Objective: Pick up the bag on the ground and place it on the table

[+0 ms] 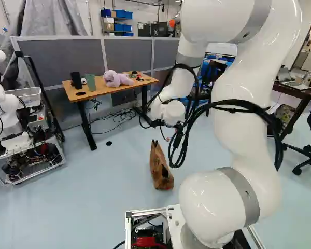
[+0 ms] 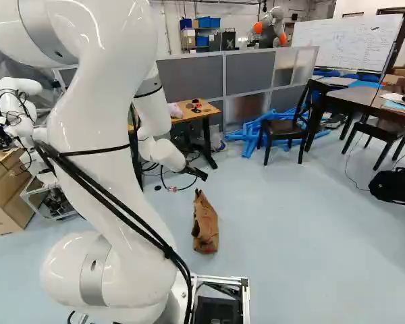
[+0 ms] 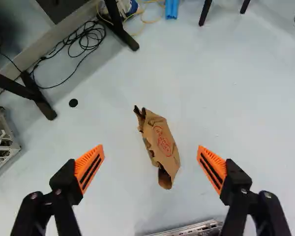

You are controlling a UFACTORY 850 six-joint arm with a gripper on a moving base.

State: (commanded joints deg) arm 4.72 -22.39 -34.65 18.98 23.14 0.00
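Observation:
In the right base view my gripper (image 2: 197, 174) hangs from the wrist, beyond and above the brown paper bag (image 2: 204, 224). The wrist view shows the gripper (image 3: 151, 164) open, its orange pads wide apart with only floor and bag seen far below between and ahead of them. There the crumpled bag (image 3: 161, 146) lies on the pale floor, untouched. The table (image 1: 110, 90) with a wooden top stands farther back in the left base view, holding a pink plush toy (image 1: 117, 79), a green cup (image 1: 90, 82) and a dark cup.
Another robot (image 1: 10, 119) stands at the left of the left base view. Cables (image 3: 83, 42) lie on the floor by the table's black legs. Grey partitions (image 1: 125, 54) rise behind the table. In the right base view are chairs (image 2: 283, 131), a black backpack (image 2: 395, 185) and blue frames (image 2: 253, 135).

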